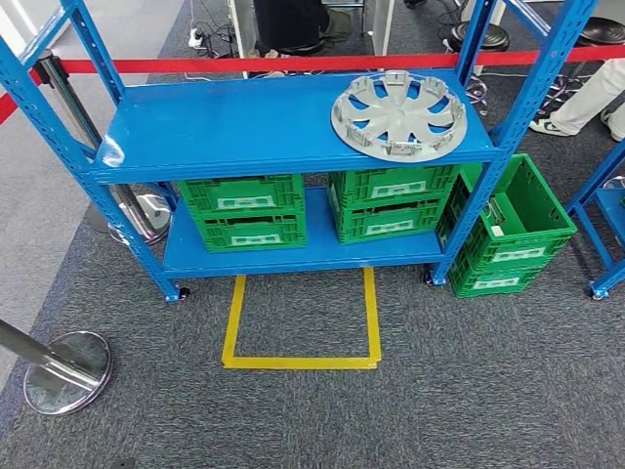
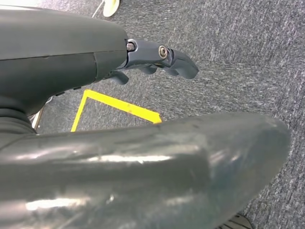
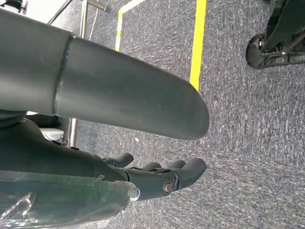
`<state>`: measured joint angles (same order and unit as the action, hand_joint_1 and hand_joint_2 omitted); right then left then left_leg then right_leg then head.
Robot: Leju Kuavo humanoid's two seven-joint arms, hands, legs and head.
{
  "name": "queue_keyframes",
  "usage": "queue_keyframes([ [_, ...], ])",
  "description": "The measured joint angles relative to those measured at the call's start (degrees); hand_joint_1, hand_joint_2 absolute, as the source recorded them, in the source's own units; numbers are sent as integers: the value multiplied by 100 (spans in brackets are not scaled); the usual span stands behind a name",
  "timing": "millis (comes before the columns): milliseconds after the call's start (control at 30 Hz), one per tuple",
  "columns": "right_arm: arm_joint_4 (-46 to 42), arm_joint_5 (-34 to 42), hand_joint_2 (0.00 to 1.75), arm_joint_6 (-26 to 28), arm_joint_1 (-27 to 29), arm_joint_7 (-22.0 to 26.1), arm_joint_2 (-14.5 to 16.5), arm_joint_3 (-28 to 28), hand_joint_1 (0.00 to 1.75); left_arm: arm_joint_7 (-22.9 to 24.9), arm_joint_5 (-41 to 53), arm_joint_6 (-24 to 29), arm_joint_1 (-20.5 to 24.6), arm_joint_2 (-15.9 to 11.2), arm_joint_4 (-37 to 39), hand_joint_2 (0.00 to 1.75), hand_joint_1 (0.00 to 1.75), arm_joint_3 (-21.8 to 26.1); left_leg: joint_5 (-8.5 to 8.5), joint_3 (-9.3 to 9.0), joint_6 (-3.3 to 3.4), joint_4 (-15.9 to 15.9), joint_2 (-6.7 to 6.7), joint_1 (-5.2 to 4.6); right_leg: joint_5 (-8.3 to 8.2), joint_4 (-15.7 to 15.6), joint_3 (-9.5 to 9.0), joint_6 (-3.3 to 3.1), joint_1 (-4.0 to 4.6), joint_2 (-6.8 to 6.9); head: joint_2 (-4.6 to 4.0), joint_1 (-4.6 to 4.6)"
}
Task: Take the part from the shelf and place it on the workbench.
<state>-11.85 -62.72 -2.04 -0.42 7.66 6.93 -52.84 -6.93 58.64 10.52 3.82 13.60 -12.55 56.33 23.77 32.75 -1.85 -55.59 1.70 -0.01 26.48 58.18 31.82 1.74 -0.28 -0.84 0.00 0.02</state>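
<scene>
A round silver plastic wheel cover (image 1: pixel 398 113) lies flat on the top board of the blue metal shelf (image 1: pixel 221 127), at its right end, close to the front edge and right rear post. On the lower board stand four green plastic crates (image 1: pixel 243 210) in two stacks side by side; two more green crates (image 1: pixel 516 230), stacked, sit on the grey carpet (image 1: pixel 457 391) just beside the shelf's right front leg. A yellow tape outline (image 1: pixel 302 337) marks the carpet before the shelf. The left hand (image 2: pixel 158 59) and right hand (image 3: pixel 158 174) hang over the carpet, fingers loosely extended, holding nothing.
</scene>
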Motion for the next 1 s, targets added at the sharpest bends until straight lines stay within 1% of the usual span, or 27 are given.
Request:
queue_keyframes([
  [167, 0, -42, 0, -31, 1, 231, 0, -1, 0, -81, 0, 2, 0, 0, 0, 0, 0, 0, 0, 1, 0, 0, 0, 0, 0, 0, 0, 0, 0, 0, 0, 0],
  [300, -1, -90, 175, -6, 8, 235, 0, 4, 0, -85, 4, 8, -3, -6, 0, 175, 0, -2, 0, 1, 1, 0, 0, -1, 0, 0, 0, 0, -1, 0, 0, -1],
  [433, -33, -18, 0, 159, 52, 20, -2, 173, 0, 89, -141, 25, -54, -73, -1, 0, 0, -145, 0, 1, 0, 0, 0, 0, 0, 0, 1, 0, 0, 0, 0, 0],
  [633, -123, 654, 0, 190, 136, -92, -34, 621, 0, 178, -753, -67, -167, -214, -30, 0, 0, -578, 1, 3, 1, 0, 0, 0, 0, 0, 4, 0, 0, 0, 0, 0],
  [1000, -312, 1960, 0, 199, 304, -251, -154, 1622, 0, 291, -1941, -293, -406, -475, -184, 0, 0, -1639, 1, 5, 1, 0, 0, 0, 0, 0, 4, 0, 0, 0, 0, 0],
])
